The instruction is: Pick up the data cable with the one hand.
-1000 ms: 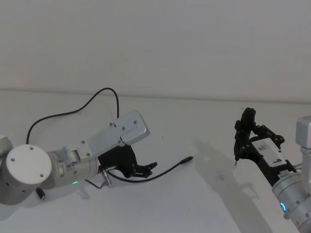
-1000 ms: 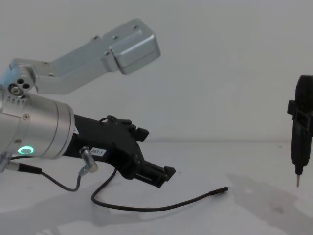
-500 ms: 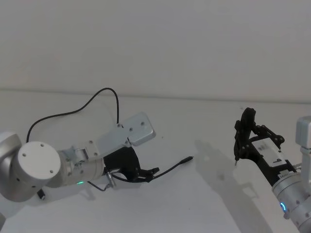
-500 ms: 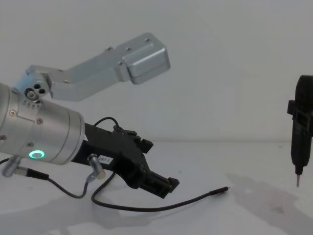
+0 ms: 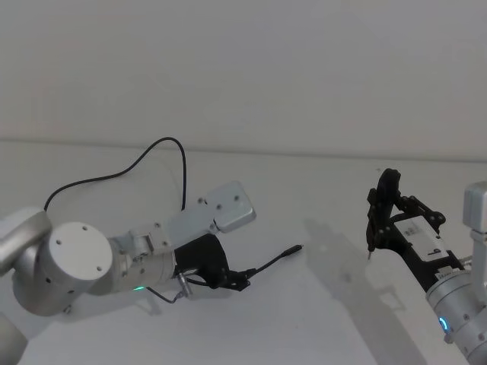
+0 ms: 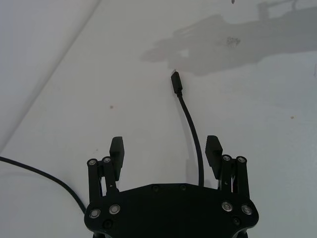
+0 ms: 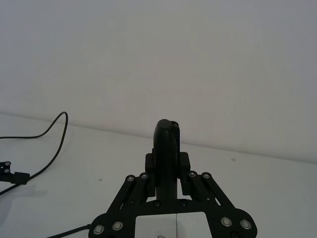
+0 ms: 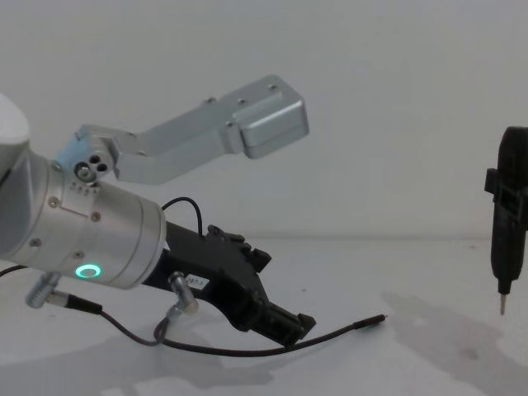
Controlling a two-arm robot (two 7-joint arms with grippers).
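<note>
Plainly left gripper (image 6: 165,151) (jaws wide) straddles data cable (image 6: 184,106).

Head camera high, chest camera low and side-on; data cable (image 5: 272,259) in both.

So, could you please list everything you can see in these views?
data cable: one, black, lying on the table, plug end towards the middle.
table: one, white, beneath everything.
pen-shaped tool: one, black with a thin metal tip, upright above the table's right side.
left pincer: one, black, open, low over the table with a finger either side of the data cable.
right pincer: one, black, on the right, shut on the pen-shaped tool.
</note>
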